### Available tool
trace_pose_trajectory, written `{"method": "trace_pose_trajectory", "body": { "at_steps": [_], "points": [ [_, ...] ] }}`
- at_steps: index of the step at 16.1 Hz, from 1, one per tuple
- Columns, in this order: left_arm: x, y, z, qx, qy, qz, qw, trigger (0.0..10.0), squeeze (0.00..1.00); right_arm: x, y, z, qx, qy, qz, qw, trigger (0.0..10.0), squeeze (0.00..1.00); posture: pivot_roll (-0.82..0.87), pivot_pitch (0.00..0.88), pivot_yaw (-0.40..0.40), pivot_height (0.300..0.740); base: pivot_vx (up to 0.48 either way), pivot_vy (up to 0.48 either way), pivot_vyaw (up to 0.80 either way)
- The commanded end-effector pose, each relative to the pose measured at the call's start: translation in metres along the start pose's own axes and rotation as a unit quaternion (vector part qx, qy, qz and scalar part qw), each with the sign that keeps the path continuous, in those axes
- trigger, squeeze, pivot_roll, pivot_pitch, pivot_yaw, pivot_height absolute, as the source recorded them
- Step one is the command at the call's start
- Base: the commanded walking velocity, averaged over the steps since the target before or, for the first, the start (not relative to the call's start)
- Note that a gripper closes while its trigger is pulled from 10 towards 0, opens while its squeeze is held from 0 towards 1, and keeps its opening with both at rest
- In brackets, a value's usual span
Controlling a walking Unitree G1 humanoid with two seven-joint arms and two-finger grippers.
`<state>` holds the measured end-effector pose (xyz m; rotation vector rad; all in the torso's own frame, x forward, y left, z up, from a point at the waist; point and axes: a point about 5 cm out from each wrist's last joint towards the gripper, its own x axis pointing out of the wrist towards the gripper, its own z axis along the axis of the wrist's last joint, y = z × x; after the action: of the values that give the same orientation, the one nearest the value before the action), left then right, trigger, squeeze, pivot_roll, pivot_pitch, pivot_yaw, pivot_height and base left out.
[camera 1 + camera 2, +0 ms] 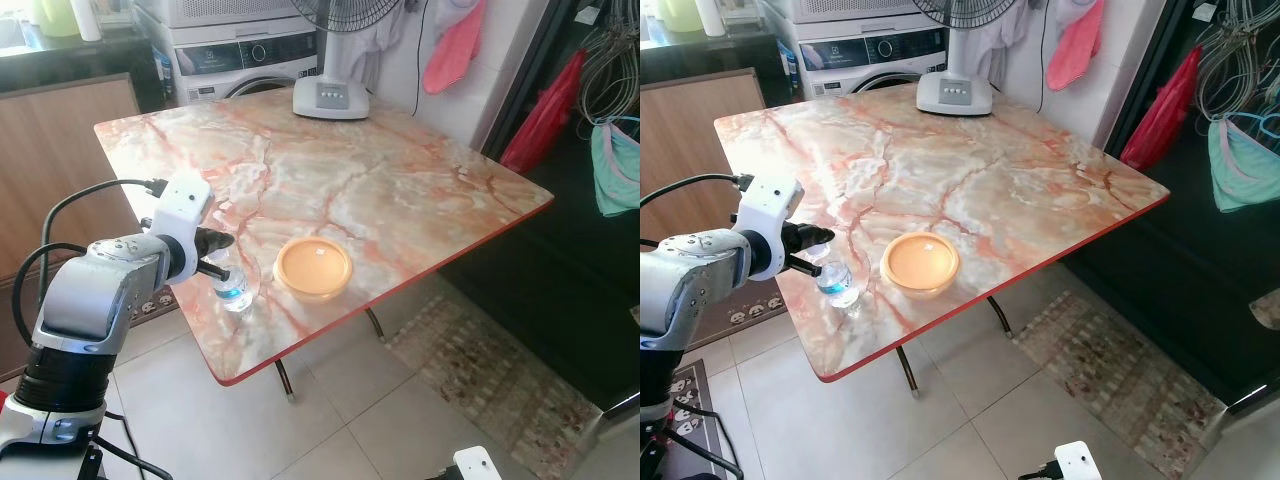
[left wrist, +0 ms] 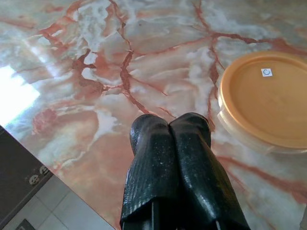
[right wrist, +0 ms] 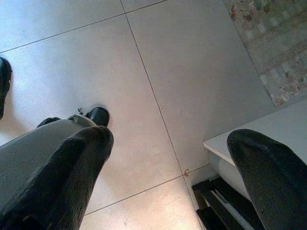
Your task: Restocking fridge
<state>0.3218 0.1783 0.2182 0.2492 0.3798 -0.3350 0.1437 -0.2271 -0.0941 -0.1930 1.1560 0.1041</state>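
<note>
Lower left of the head view | left gripper (image 1: pixel 222 252), fingers pressed together, just above water bottle (image 1: pixel 232 288) on marble table (image 1: pixel 400 190) | orange-lidded container (image 1: pixel 313 267) beside | right gripper (image 3: pixel 168 158) spread wide over floor tiles (image 3: pixel 192 62)

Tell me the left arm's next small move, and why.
Probably open the left pincer: its fingers are pressed together above the table, beside the bottle, holding nothing. The bottle and tub both wait near the table's edge.

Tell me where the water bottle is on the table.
The water bottle stands near the marble table's front left edge, just left of the orange-lidded container, with the left gripper right at its top.
</note>
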Motion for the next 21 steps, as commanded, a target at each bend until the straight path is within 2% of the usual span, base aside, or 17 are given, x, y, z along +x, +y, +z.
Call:
{"method": "trace_pose_trajectory", "body": {
  "at_steps": [1, 6, 7, 12, 21],
  "points": [
    [0.004, -0.002, -0.008, -0.017, 0.016, -0.005, 1.0, 10.0, 0.0, 0.0, -0.003, 0.001, 0.0, 0.0, -0.004, 1.0, 10.0, 0.0, 0.19, 0.0, -0.092, 0.74, 0.0, 0.0, 0.0],
    [0.006, -0.007, -0.002, -0.024, -0.027, -0.016, 0.999, 10.0, 0.0, 0.0, -0.003, 0.0, 0.0, 0.001, -0.005, 1.0, 10.0, 0.0, 0.19, 0.0, -0.091, 0.74, 0.0, 0.0, 0.0],
    [0.007, -0.008, -0.001, -0.029, -0.029, -0.019, 0.999, 10.0, 1.0, 0.0, -0.003, 0.0, 0.0, 0.001, -0.005, 1.0, 10.0, 0.0, 0.19, 0.0, -0.091, 0.74, 0.0, 0.0, 0.0],
    [0.005, -0.008, 0.006, -0.027, -0.046, -0.024, 0.998, 10.0, 1.0, 0.0, -0.002, -0.001, -0.001, 0.003, -0.004, 1.0, 10.0, 0.0, 0.19, 0.0, -0.091, 0.74, 0.0, 0.0, 0.0],
    [-0.012, -0.014, 0.025, -0.03, -0.073, -0.049, 0.996, 10.0, 1.0, 0.0, -0.003, 0.0, -0.008, 0.006, -0.003, 1.0, 10.0, 0.0, 0.2, 0.0, -0.099, 0.74, 0.0, 0.0, 0.0]
  ]
}}
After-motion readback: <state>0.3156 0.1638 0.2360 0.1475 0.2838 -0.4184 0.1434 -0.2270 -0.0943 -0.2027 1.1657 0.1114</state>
